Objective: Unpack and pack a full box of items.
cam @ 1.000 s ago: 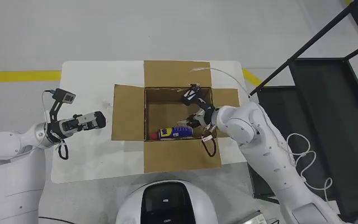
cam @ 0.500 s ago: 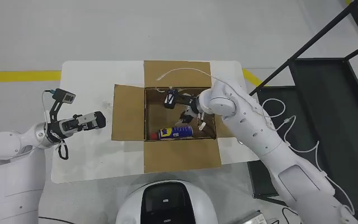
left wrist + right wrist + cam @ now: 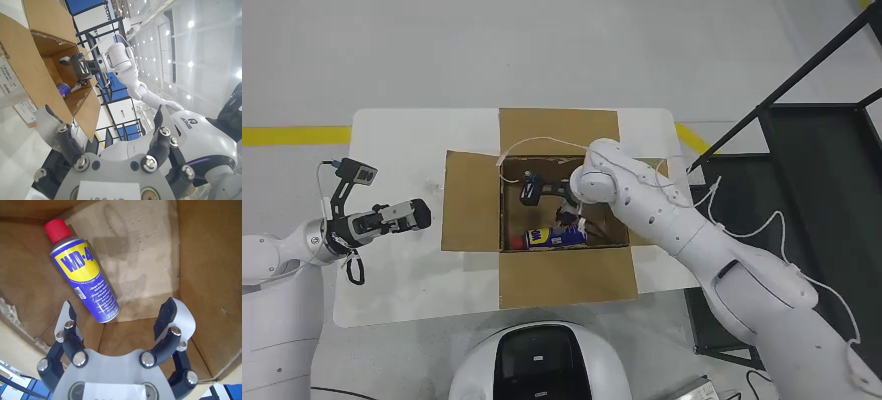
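- since a second ago the right arm has swung across the box toward its left wall and its wrist now hangs over the middle of the opening. the left arm has not shifted.
- nearest the robot, the spray can lies on its side on the box floor, along the near wall, with its red cap pointing to the near left corner. it looks like the only item left inside.
- what could go wrong: the can is round and lies loose, so a pinch landing off its middle would likely roll it into the wall or squirt it out of the pads. it also sits tight to the near wall, so a finger coming down on that side could jam on the cardboard and drag the box over the desk.
- the right gripper is down inside the box by the base end of the can, jaws spread wide, wider than the can, with nothing between them. it seems clear of the can, though contact with the near wall can't be ruled out from here.
- the left gripper hovers over the left part of the desk, just beside the box's left flap, also spread apart and empty.
- farthest off, a white cable from the right arm arcs over the far rim of the box. it might catch on that flap when the arm lifts.
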